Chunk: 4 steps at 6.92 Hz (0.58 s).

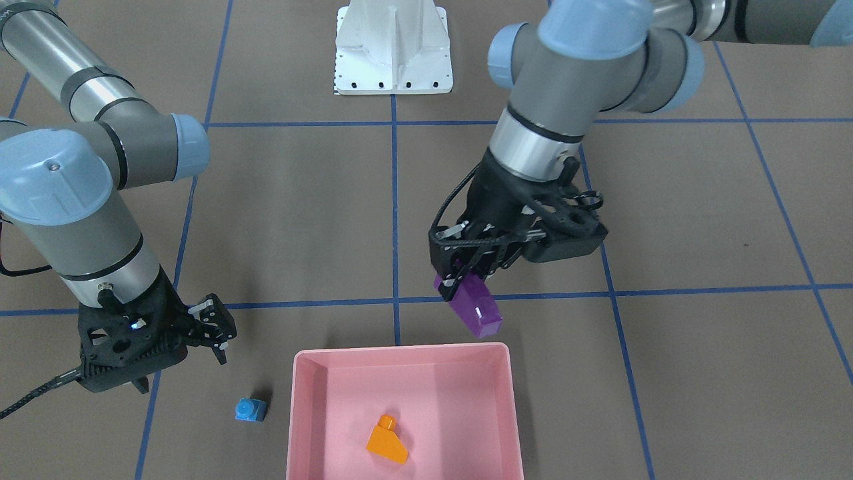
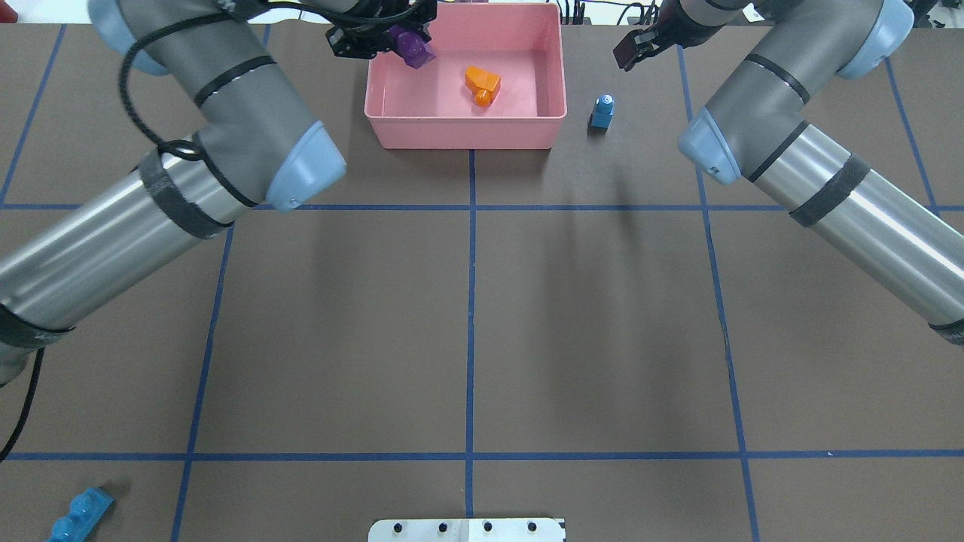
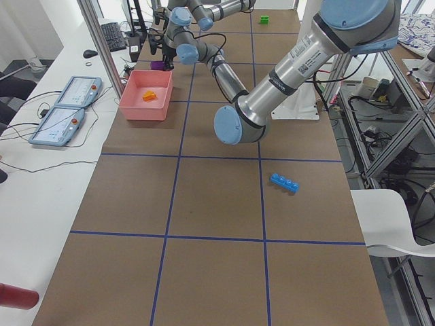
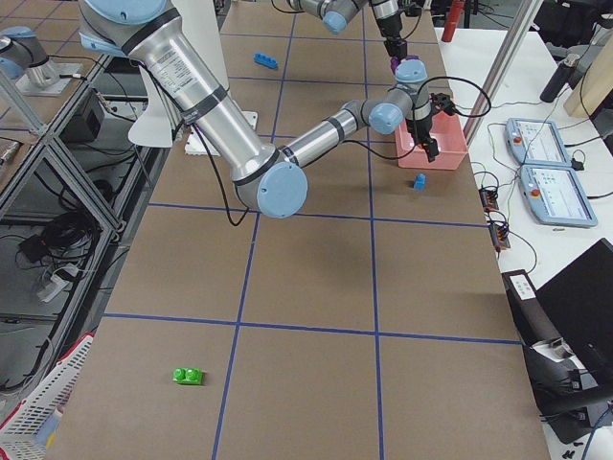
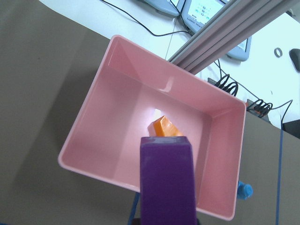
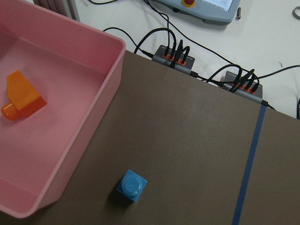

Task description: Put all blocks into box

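Right now the left hand is pinched on one end of the purple sloped brick. The brick is long and smooth and a little shiny. It hangs in the air, tilted, with its free end pointing down at the pink box. It is by the box's corner on the robot's left. I cannot tell if it is right over the wall or just inside it.

The pink box sits on the brown bench, at the middle of the edge across from the robot. Its long side runs along that edge. It is smooth plastic, low, with round corners.

Inside the box lies the orange sloped brick. It is on its side, and its round stud points toward the robot's edge of the bench.

The small blue cube stands upright on the bench, stud on top. It is just beside the box's right wall and not touching it. The right hand hangs near it, spread wide and holding nothing.

The long blue bar lies flat near the robot's edge, on the left, slanted, with its row of studs up. The green brick lies flat far off, toward the bench's right end.
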Motion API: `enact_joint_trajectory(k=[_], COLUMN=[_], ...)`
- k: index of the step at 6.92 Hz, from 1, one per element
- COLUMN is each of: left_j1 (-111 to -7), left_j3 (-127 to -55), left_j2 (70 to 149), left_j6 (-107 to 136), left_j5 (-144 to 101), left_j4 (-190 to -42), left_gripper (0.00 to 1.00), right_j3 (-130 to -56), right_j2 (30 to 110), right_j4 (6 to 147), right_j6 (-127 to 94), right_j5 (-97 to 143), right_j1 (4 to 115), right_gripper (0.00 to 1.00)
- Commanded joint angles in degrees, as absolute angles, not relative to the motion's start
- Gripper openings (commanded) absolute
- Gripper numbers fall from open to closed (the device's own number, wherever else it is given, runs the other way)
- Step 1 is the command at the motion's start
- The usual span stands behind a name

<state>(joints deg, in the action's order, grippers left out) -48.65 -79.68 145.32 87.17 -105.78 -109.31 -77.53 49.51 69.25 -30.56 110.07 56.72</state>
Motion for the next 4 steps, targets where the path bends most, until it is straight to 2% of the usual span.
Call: enact_joint_trajectory(k=[1,2,4], left_j1=[-46.59,-46.41,-46.32], left_j3=[-58.64,-54.01,-50.82], left_j2=[153.95,154.25,154.6], left_j6=[89.03,88.77,88.51], left_j5=[-94.89,-92.49,-91.5], left_j4=[-122.17,-125.04,-125.42], left_gripper=[0.0,0.0,0.0], right_j3=[-69.14,-65.69,-65.3], right_j2=[52.2,52.21,51.68], right_j4=[49.77,44.96,44.3], right_j6=[-36.36,-37.6,-39.45], right_j5=[109.95,109.95,110.04], right_j1=[56.52,56.17,55.38], right_gripper=[0.99,0.99,0.99])
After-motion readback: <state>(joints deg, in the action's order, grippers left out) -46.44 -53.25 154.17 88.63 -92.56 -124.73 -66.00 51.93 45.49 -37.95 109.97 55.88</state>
